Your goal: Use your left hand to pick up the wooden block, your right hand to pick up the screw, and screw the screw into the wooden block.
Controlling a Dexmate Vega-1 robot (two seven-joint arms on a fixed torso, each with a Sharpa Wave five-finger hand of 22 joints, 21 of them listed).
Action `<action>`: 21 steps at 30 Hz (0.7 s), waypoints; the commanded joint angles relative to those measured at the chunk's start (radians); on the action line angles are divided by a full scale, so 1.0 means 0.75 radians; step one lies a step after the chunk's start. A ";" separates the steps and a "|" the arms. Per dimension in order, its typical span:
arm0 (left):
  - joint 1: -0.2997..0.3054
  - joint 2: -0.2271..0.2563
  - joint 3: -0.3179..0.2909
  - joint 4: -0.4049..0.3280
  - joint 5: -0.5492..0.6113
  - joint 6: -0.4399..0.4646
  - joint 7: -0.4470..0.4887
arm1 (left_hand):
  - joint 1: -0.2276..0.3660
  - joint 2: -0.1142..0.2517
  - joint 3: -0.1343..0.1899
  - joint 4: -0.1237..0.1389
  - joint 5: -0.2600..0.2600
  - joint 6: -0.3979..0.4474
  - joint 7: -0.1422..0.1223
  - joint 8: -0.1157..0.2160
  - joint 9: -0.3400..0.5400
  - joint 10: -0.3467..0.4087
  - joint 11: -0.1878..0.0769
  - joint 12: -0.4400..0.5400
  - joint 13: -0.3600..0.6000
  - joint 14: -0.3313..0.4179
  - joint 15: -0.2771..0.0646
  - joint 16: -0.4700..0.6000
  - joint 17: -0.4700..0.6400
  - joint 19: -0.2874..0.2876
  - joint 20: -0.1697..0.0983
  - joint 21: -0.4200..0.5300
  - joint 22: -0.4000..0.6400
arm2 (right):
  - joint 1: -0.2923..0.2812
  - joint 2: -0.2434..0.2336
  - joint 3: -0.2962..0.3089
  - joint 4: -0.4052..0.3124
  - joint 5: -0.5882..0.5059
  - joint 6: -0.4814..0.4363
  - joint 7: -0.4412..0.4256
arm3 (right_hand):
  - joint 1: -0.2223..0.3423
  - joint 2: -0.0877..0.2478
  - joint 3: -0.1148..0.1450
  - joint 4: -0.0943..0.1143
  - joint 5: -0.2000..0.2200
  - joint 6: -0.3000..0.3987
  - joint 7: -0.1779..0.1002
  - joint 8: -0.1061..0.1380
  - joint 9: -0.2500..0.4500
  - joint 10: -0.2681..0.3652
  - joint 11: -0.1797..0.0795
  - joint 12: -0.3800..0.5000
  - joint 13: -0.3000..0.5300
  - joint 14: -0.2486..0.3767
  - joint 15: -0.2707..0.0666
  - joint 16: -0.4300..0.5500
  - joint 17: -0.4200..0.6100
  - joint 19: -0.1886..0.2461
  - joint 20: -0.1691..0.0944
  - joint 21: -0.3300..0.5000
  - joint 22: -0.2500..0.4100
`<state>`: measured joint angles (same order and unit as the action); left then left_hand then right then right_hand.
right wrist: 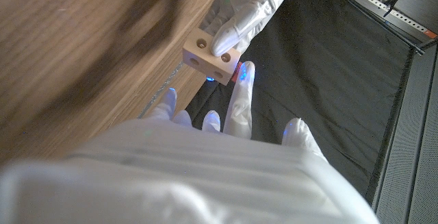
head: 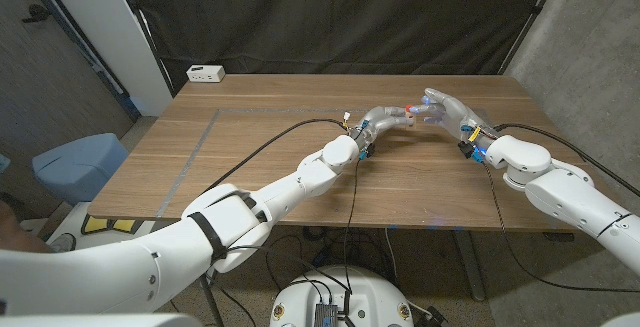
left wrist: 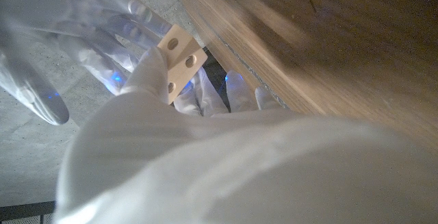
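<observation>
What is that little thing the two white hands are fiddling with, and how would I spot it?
Look above the far middle of the wooden table, where the two hands meet. The left hand holds a wooden block: pale, small, with round holes drilled in its faces.

The left hand [head: 385,119] and right hand [head: 440,107] meet above the counter [head: 250,167]; the wooden block [right wrist: 212,54] sits between them; a power strip [head: 205,73] lies at the far left corner.
</observation>
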<state>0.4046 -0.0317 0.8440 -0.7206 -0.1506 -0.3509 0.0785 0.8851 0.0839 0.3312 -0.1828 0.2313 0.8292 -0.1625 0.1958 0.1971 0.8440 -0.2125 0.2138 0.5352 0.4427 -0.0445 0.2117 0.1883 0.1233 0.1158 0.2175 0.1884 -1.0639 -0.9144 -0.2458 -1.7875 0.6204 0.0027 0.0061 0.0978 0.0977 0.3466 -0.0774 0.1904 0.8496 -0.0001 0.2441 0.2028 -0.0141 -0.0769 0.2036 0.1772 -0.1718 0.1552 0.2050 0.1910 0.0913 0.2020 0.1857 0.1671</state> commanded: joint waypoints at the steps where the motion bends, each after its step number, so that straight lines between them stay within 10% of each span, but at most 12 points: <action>1: 0.014 0.010 0.002 -0.034 0.004 0.018 0.011 | 0.006 0.015 0.050 0.036 0.008 0.020 0.011 0.007 0.006 0.015 -0.002 0.010 0.008 0.009 -0.063 0.007 0.004 0.004 -0.009 0.004 0.004 | -0.033 -0.005 0.026 -0.013 0.005 0.019 -0.025 | -0.002 0.011 0.011 0.004 0.009 0.024 0.005 0.005 0.001 0.019 -0.001 0.004 0.004 -0.011 -0.015 0.008 0.000 0.013 0.007 0.009 0.004; 21: 0.030 0.030 0.003 -0.086 0.013 0.040 0.025 | 0.007 0.017 0.050 0.036 0.009 0.017 0.012 0.006 0.006 0.013 -0.001 0.009 0.009 0.008 -0.060 0.007 0.004 0.004 -0.008 0.004 0.004 | -0.031 0.036 0.034 0.032 -0.031 0.060 -0.073 | 0.016 0.003 0.022 -0.014 0.008 -0.036 -0.019 -0.038 0.001 0.039 0.040 -0.010 0.005 0.044 -0.015 0.010 -0.005 0.116 -0.032 0.030 0.004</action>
<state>0.4216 -0.0154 0.8456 -0.7673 -0.1446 -0.3301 0.0932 0.8854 0.0863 0.3312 -0.1828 0.2345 0.8273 -0.1606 0.1958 0.1981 0.8451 -0.2139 0.2138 0.5352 0.4426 -0.0446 0.2117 0.1883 0.1233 0.1158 0.2175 0.1884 -1.0965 -0.9023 -0.2171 -1.7854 0.6103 0.0346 -0.0441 0.1031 0.1030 0.3573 -0.0806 0.1904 0.8317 -0.0126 0.2205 0.1997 0.0178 -0.0480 0.1995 0.1786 -0.1499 0.1411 0.2109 0.1859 0.1724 0.1925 0.2042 0.1671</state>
